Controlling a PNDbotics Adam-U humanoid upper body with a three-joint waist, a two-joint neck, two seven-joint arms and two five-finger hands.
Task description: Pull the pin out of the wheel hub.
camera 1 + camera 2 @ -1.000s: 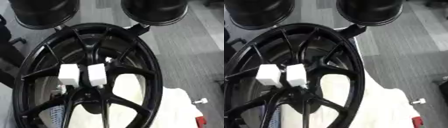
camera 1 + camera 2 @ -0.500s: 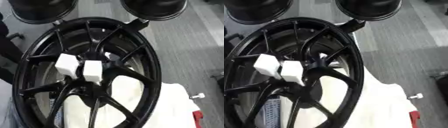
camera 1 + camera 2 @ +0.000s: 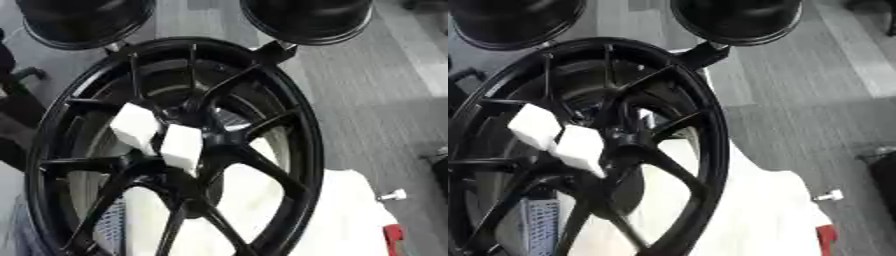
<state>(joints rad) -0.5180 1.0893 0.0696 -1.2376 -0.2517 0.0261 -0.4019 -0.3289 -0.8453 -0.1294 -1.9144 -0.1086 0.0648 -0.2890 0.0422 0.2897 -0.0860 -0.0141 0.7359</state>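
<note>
Small pin-like part visible right of the glossy black spoked wheel hub [image 3: 188, 150] under two white blocks [image 3: 157, 135], and with neither hand showing, finger state unknowable, a blind reach could snag spokes.

Wheel hub [image 3: 175, 150] cut off at the bottom edge.

A wheel hub [image 3: 289, 120] fills the centre and left of the view. Two blocks [image 3: 159, 136] sit side by side on its spokes, near the middle. Two round objects [image 3: 308, 17] lie behind it (one left, one right). A small pin-like part [image 3: 392, 195] lies right of the wheel, on a cloth [image 3: 350, 210].
</note>
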